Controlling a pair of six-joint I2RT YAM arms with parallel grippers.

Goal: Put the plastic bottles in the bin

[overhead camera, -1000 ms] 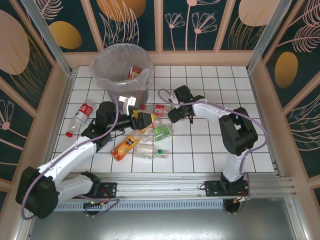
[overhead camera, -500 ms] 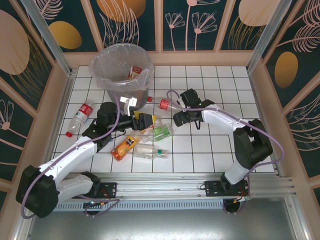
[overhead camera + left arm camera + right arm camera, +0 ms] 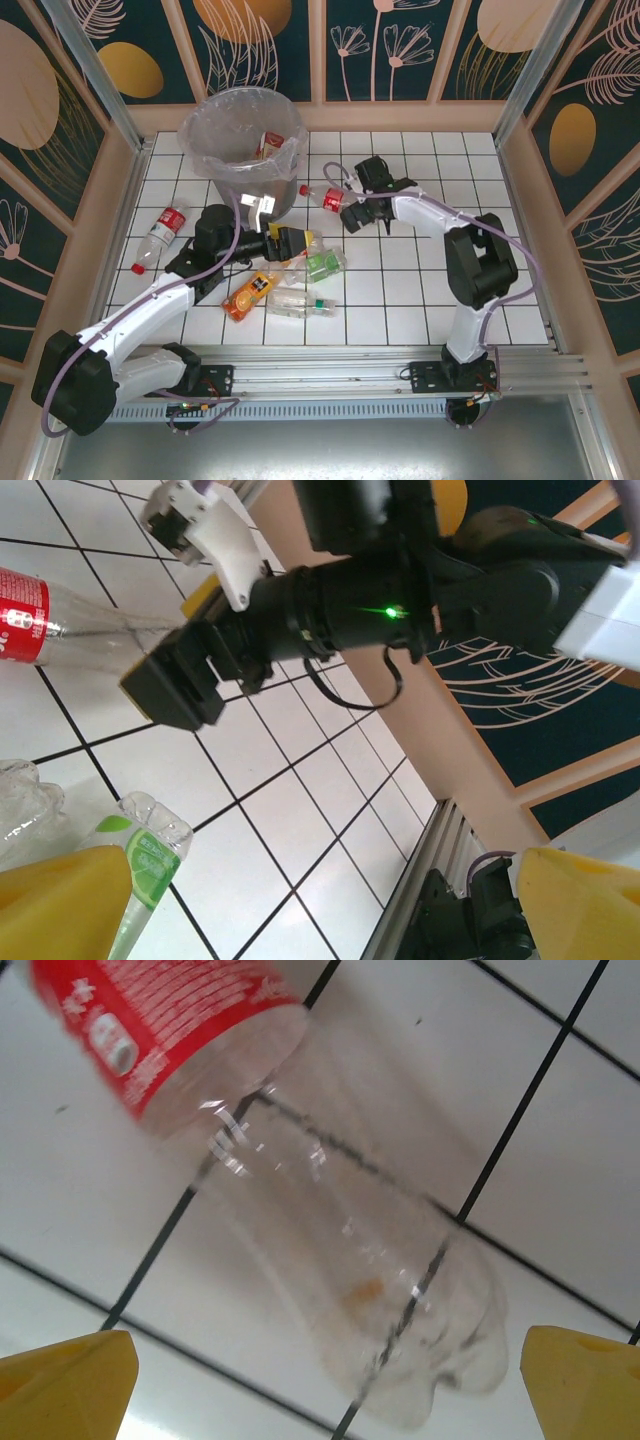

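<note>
Round grey bin with a clear bag liner (image 3: 262,186) sits far left on the white tiled tabletop (image 3: 430,290). Both arms crowd the middle and could bump. Right gripper (image 3: 330,1375) is spread wide over a clear red-labelled plastic bottle (image 3: 300,1190) lying just beside the bin, and it might roll. Left gripper (image 3: 320,905) is apart too, empty. The pile of clear bottles (image 3: 300,285) by it is hard to count.

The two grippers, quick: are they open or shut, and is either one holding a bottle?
Left gripper: open, holding nothing.
Right gripper: open over the red-labelled bottle, not gripping it.
</note>
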